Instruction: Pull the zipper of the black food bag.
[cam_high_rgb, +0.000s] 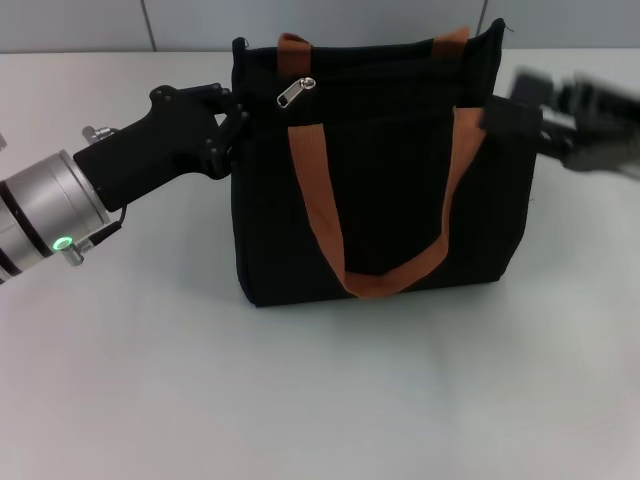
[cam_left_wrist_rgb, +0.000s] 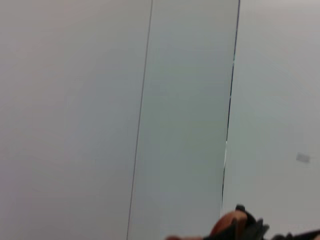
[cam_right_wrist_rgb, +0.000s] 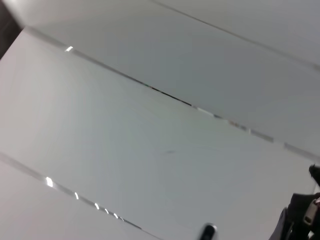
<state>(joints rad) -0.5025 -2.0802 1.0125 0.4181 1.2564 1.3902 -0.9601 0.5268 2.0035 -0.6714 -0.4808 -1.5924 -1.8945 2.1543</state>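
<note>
A big white desk (cam_high_rgb: 320, 400) holds everything. One thing stands right on it: the black food bag (cam_high_rgb: 390, 200). The bag sits upright, toward the back of the desk and near the middle. Its flat bottom rests on the desk top. Its orange handle (cam_high_rgb: 320, 230) hangs down the front.

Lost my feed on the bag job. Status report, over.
Left gripper at the black food bag, left upper corner. Right gripper at its right edge. Zipper near the left end, ungrasped. Nothing in the way.
</note>
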